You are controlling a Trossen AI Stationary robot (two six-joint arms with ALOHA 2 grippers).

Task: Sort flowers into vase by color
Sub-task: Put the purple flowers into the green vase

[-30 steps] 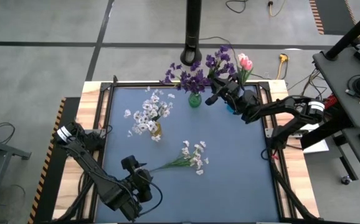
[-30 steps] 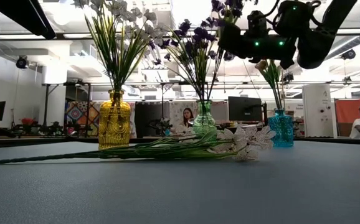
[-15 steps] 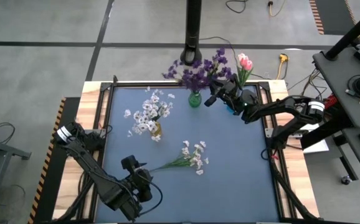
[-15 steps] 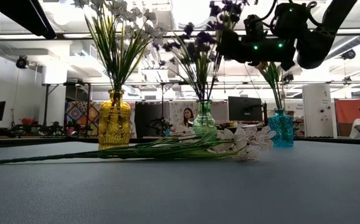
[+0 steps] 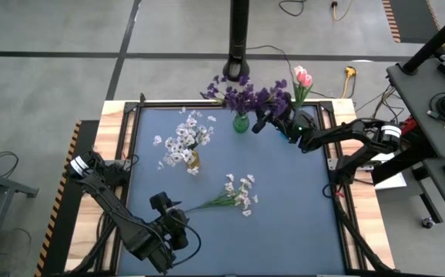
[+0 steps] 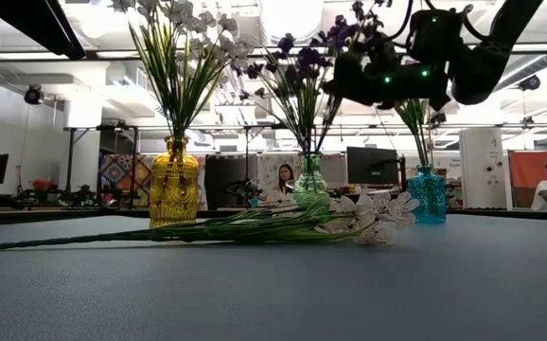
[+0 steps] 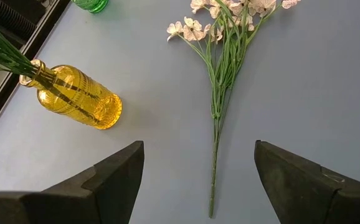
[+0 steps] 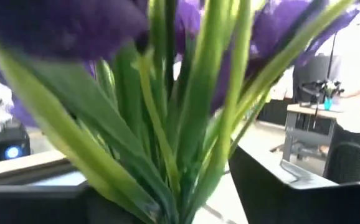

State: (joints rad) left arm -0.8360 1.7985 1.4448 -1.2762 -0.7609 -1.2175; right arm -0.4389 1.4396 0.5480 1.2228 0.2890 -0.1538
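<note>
My right gripper is high over the table's far edge, just right of the green vase. It is opening around a dark purple sprig. That vase holds more purple sprigs by their stems. White sprays stand in the yellow vase. Pink tulips stand in the blue vase. One white sprig lies flat on the mat. My left gripper is open near that sprig's stem end, touching nothing. My right gripper has the purple sprig's green stems and leaves between its two fingers, below the blossoms. It comes level from the table's right, across the stems. The sprig is high above the table, leaning toward the green vase's bunch; its lower end is hidden among those stems.
A black pole stands behind the far edge near the green vase. The three vases line the far half of the blue mat. A raised frame borders the mat. A person sits in the room beyond.
My right gripper has moved slightly down. The purple sprig it is releasing has swung with it and now merges with the bunch in that vase. The left arm and the lying white sprig stay still.
</note>
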